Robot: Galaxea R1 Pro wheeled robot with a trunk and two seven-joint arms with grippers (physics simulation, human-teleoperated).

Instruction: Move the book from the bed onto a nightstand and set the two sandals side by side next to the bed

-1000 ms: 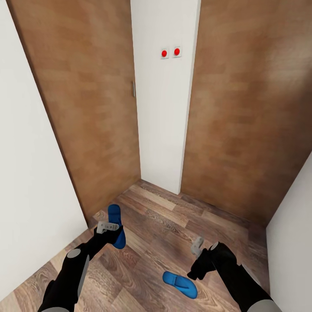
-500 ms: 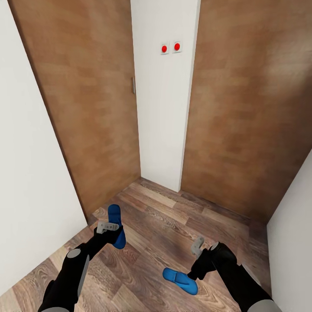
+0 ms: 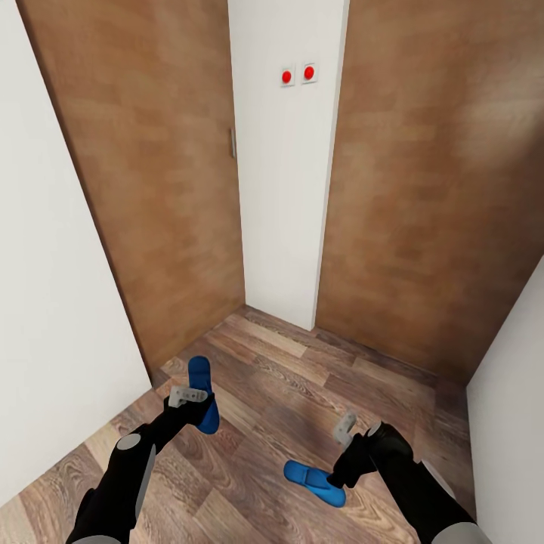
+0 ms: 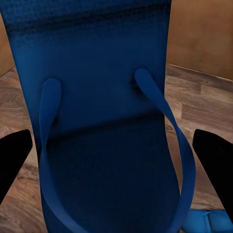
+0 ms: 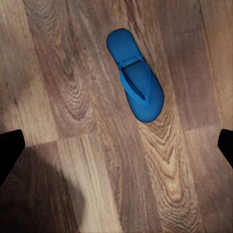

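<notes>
we have open wood-plank floor (image 3: 302,393) between the two blue sandals, the left sandal (image 3: 201,393) and the right sandal (image 3: 313,481). the white wall (image 3: 53,317) hems us in on the left. far ahead, two wooden doors (image 3: 159,196) and a white pillar (image 3: 283,189) close the corner.

The floor (image 3: 287,378) is wood plank, brown with strong grain swirls and a faint sheen. Both sandals, one by the left arm (image 3: 201,393) and one by the right arm (image 3: 313,482), look like smooth matt blue rubber or foam; close up, the first (image 4: 102,121) shows a fine woven-looking texture near its far end. The tall door panels (image 3: 151,181) are matt wood veneer, the walls (image 3: 279,196) flat white.
</notes>
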